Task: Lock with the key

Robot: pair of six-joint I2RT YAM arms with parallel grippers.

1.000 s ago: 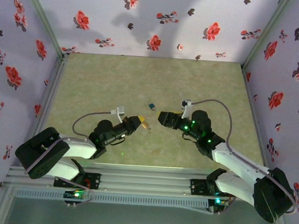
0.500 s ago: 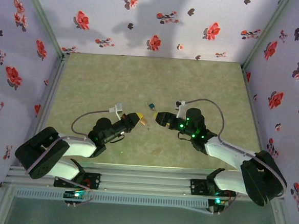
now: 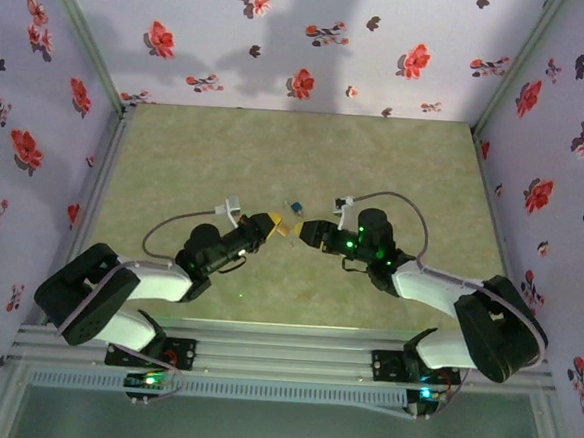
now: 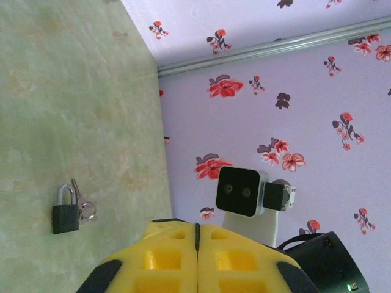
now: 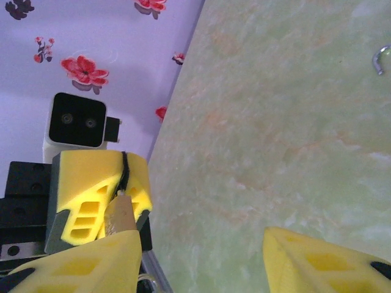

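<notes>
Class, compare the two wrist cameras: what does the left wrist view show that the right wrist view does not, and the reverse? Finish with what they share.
Left wrist view: the whole padlock with its keys lying on the table, the left fingers pressed shut, and the right arm's camera.
Right wrist view: the right fingers apart, the left arm's camera, and a small tan piece pinched in the left fingers. A curved metal sliver at the edge is too cropped to name.
Shared: the green table and floral wall.
</notes>
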